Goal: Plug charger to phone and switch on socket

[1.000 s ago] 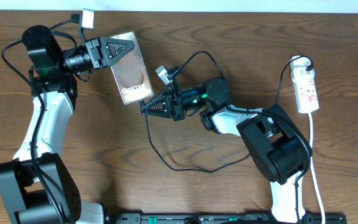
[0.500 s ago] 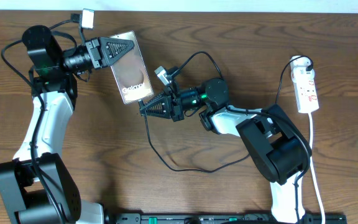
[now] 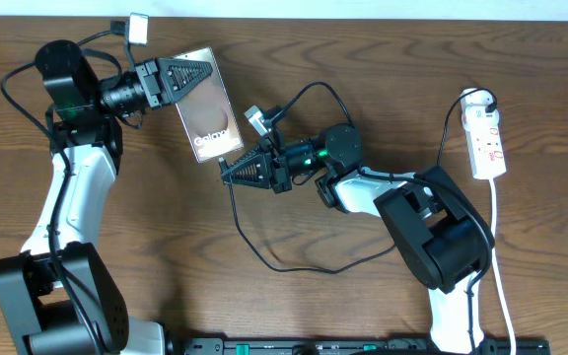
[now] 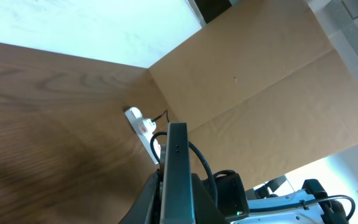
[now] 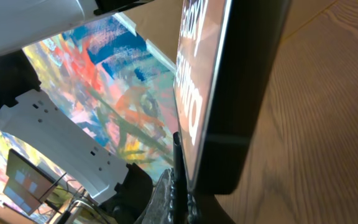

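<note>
My left gripper is shut on the phone and holds it at its upper end, with the "Galaxy" lettering facing up. In the left wrist view the phone stands edge-on between my fingers. My right gripper is shut on the charger's black plug tip, right at the phone's lower end. In the right wrist view the thin plug sits pinched beside the phone's corner. Whether the tip is seated in the port is hidden. The charger cable loops over the table below.
The white power strip lies at the far right with its white cord running toward the front edge. It also shows far off in the left wrist view. A brown cardboard wall stands behind the table.
My right gripper with the plug has held still at the phone's lower end. The left arm and phone have held still.
</note>
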`<state>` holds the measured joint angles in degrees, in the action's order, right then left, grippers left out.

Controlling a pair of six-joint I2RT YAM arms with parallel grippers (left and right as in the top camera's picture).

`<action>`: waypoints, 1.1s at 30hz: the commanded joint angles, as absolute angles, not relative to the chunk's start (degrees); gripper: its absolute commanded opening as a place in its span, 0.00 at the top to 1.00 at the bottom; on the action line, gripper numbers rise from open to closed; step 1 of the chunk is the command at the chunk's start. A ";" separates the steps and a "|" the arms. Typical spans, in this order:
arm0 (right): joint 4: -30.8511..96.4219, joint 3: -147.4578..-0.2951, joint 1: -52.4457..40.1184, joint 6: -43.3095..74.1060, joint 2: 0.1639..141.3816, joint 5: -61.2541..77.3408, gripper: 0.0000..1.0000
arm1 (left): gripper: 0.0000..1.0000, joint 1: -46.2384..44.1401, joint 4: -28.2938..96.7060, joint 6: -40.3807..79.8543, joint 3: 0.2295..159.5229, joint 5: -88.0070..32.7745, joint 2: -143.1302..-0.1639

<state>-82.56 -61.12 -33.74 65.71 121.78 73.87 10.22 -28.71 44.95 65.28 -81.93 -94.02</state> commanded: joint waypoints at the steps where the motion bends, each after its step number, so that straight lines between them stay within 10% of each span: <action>1: -82.87 -62.04 -34.15 65.78 122.15 73.87 0.99 | 0.93 10.31 -29.17 44.58 65.69 -82.32 -94.00; 33: -80.75 -62.04 -33.32 65.98 122.15 72.51 0.99 | 0.93 10.31 -29.17 43.44 65.69 -85.06 -94.00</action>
<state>-80.73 -61.12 -33.65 65.73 121.78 73.84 10.22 -28.73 43.81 65.28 -83.70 -94.02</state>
